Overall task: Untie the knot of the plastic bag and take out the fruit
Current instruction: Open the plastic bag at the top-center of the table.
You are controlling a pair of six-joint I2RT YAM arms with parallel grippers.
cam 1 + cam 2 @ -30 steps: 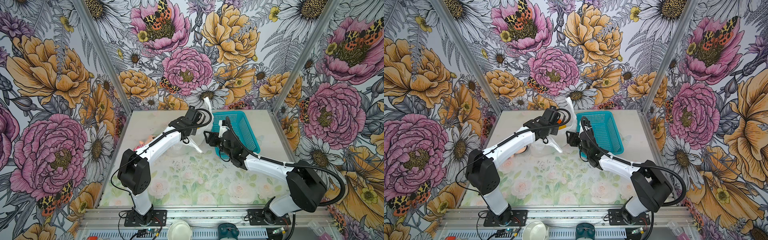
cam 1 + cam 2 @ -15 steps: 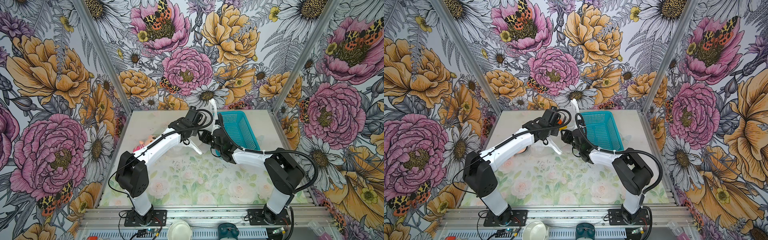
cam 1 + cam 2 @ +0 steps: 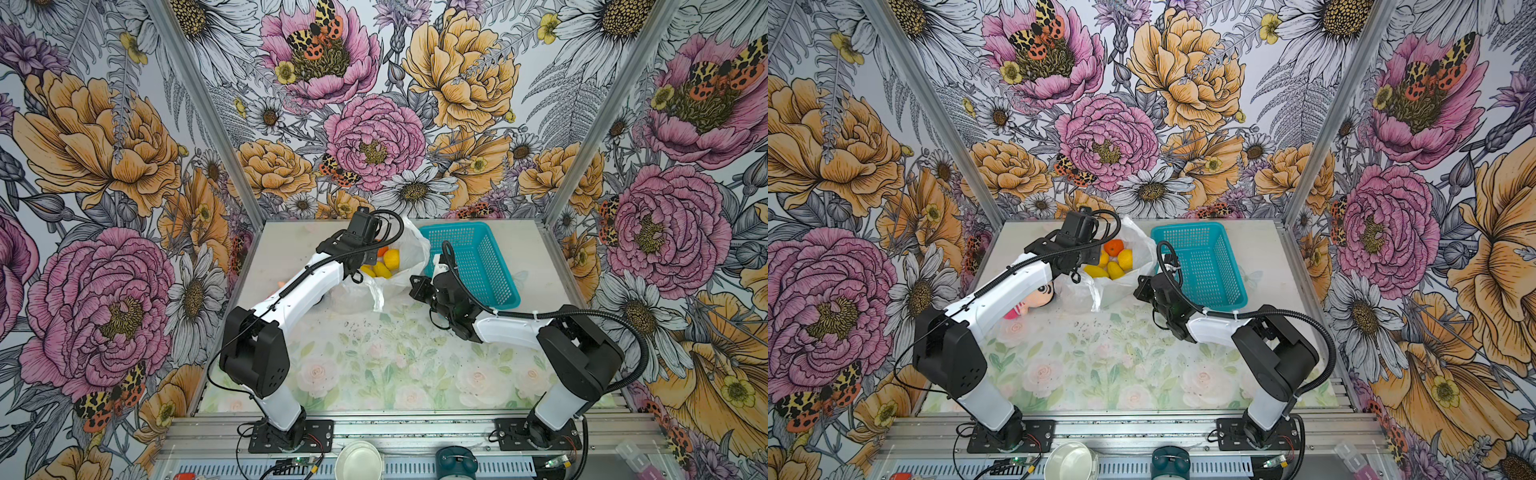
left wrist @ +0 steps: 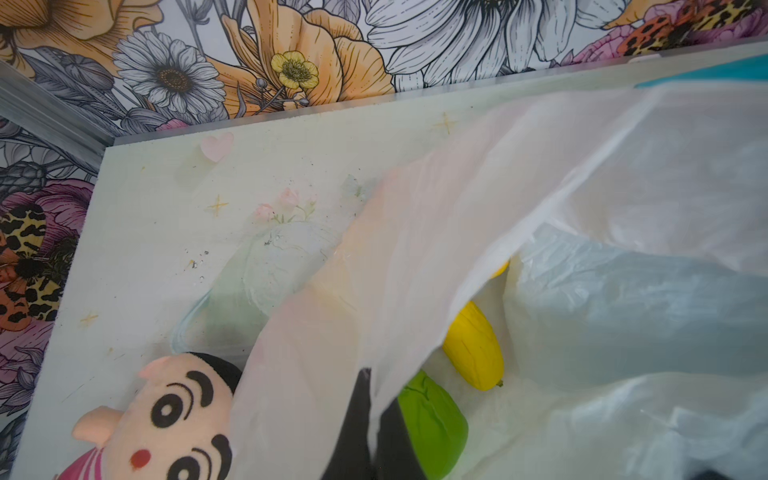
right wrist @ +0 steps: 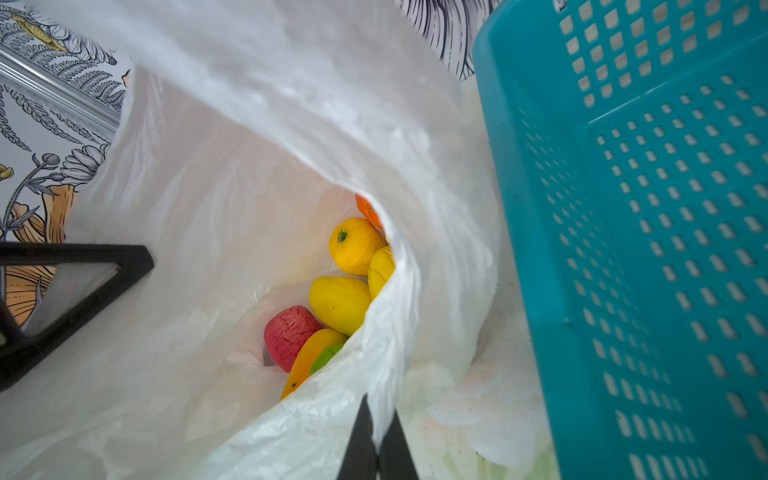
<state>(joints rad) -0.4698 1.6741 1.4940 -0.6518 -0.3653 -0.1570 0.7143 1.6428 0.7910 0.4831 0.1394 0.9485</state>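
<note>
The plastic bag (image 3: 409, 249) (image 3: 1140, 249) lies open-mouthed at the back of the table, left of the teal basket. The knot is out of view. Fruit (image 3: 1113, 248) shows inside: yellow pieces (image 5: 338, 303), a red one (image 5: 289, 334), a green one (image 4: 432, 419) and an orange one. My left gripper (image 4: 376, 390) (image 3: 357, 268) is shut on the bag's left rim. My right gripper (image 5: 376, 411) (image 3: 417, 286) is shut on the rim (image 5: 386, 332) beside the basket. The plastic is stretched between them.
The teal mesh basket (image 3: 498, 299) (image 5: 623, 208) stands right of the bag, close to my right wrist. A plush doll (image 3: 1038, 297) (image 4: 166, 419) lies left of the bag, under my left arm. The back wall is just behind the bag.
My right gripper moved from beside the basket to the bag's rim and shut on it. The bag's mouth now gapes wide and shows the fruit. The left gripper kept its hold.
</note>
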